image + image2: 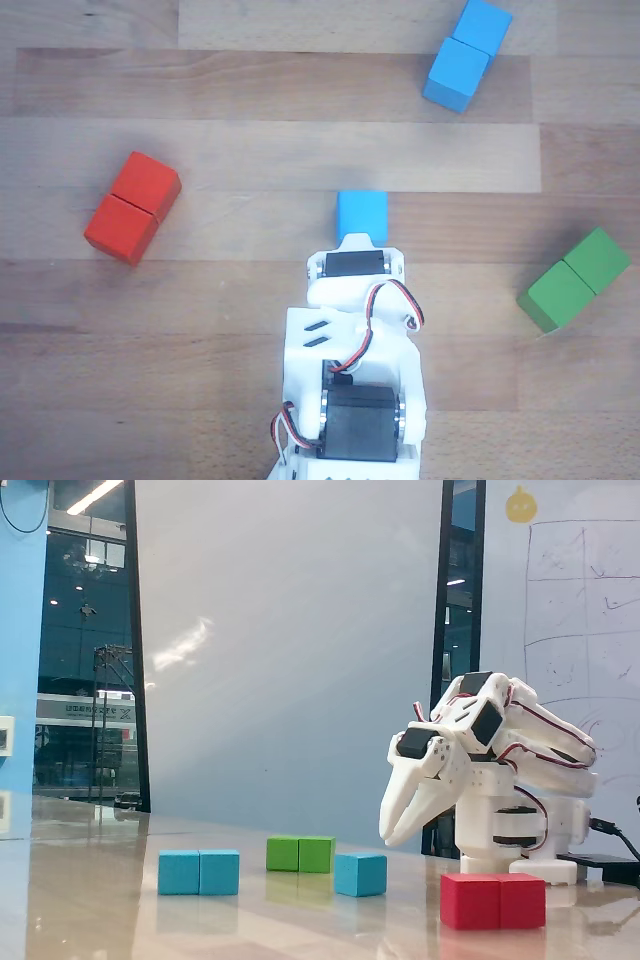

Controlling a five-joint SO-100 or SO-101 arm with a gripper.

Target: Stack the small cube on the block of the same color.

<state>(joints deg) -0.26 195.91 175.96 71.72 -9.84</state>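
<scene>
In the fixed view, left to right: the blue block (199, 872) lies with its long side across the picture, then the green block (300, 854), the small cube (360, 874), and the gripper (392, 832) above the table, fingers pressed together, beside the red block (493, 900).

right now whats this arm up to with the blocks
A white arm hangs its tool just above the small blue cube, not gripping it. The cube sits on the table, apart from the long blue block. Red and green blocks lie off to the sides. Nothing is stacked yet.
</scene>
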